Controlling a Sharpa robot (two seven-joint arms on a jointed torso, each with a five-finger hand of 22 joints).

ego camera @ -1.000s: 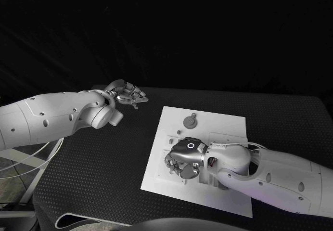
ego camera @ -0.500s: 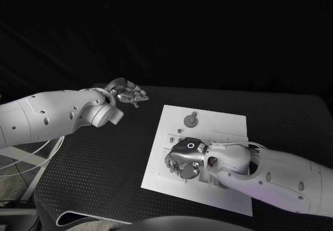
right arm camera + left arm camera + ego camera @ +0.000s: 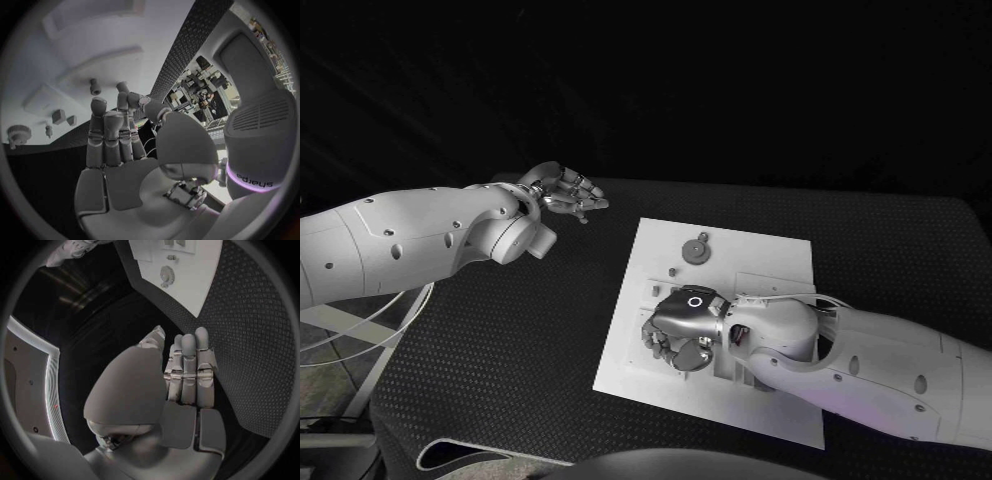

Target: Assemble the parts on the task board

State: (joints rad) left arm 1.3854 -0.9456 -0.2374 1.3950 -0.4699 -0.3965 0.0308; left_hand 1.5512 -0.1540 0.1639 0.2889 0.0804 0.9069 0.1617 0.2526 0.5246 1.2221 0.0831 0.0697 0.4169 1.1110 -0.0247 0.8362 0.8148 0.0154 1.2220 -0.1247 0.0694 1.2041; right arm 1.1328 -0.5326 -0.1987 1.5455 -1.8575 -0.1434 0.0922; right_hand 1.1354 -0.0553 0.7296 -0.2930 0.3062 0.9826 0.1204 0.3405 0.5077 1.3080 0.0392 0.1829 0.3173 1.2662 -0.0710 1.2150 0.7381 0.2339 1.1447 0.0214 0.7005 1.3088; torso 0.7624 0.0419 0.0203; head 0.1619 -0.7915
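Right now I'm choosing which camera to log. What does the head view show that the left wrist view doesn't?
Head view adds: the right hand low over the middle of the board, and the left hand off the board, beyond its far left corner. Left wrist view adds: the left hand's inner side, fingers straight, side by side, holding nothing. Both: the board, the round part near its far end, the black table.
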